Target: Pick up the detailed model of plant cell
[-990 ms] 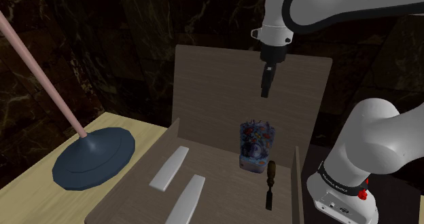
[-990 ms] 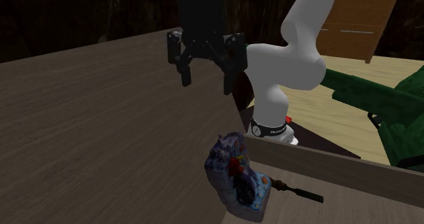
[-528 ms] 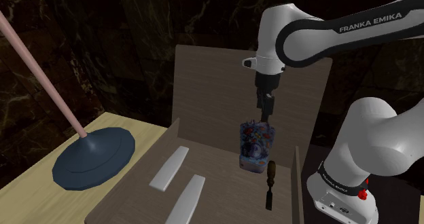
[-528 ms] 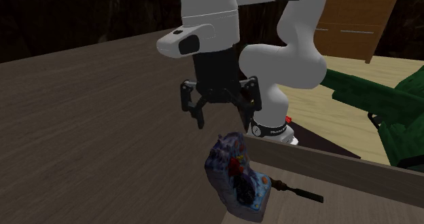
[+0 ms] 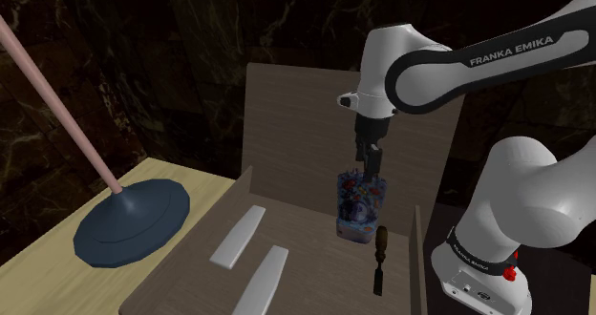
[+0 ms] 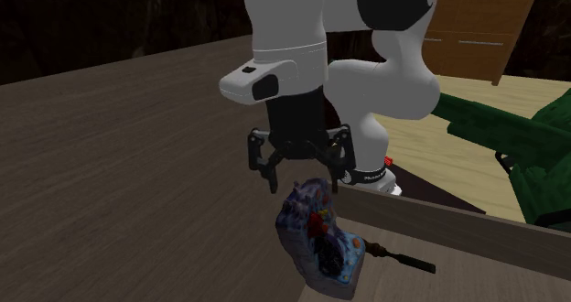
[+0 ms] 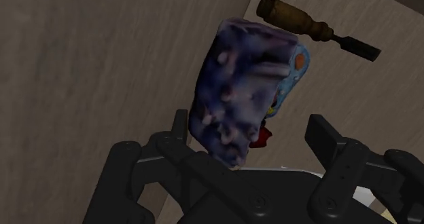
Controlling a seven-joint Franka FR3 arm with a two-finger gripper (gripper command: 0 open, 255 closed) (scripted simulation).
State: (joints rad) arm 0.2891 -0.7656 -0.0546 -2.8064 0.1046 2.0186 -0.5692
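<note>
The bumpy blue plant cell model [image 6: 320, 241] is found just below the gripper [image 6: 303, 179]; the jaws are spread apart above its top.

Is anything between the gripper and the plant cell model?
Nothing; the second exterior view shows the open gripper directly above the plant cell model, gap bare.

Blue plunger [image 5: 132, 222] on pale table [image 5: 48, 265], 2 grey slats [image 5: 239, 235] and brown-handled chisel [image 5: 379, 251] on wooden board [image 5: 315, 265]
</note>
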